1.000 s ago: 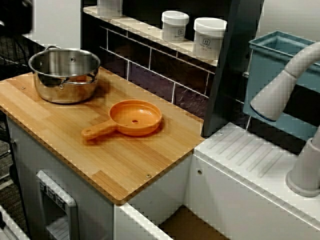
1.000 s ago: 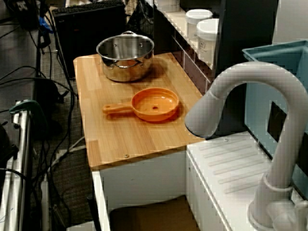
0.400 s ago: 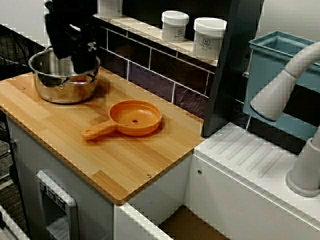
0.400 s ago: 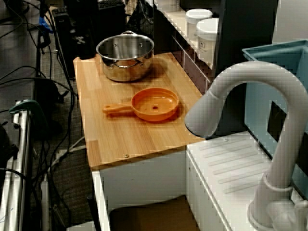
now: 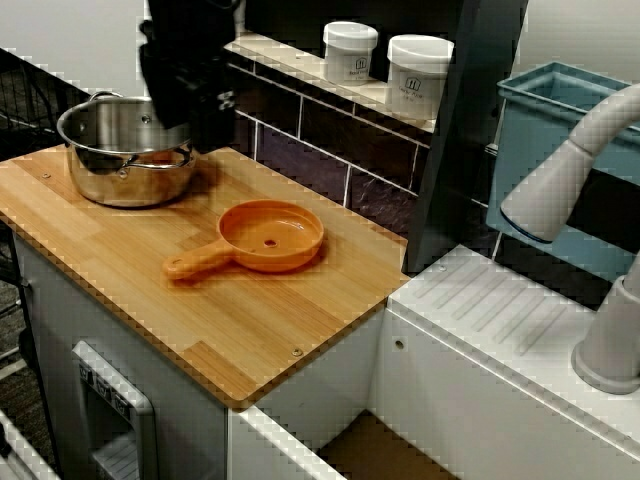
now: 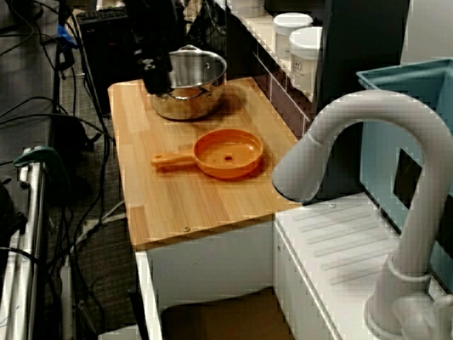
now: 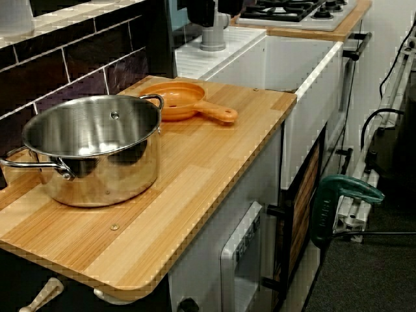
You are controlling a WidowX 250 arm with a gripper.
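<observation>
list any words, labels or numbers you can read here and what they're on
No text can be read in any view.
White jar on the shelf: dark printed label, too blurred to read.
Second white jar beside it: dark printed label, too blurred to read.
Panel on the cabinet front: small marks, too small to read.
Green clamp: dark marks, unreadable.
Steel pot and orange pan: no lettering visible.
</observation>
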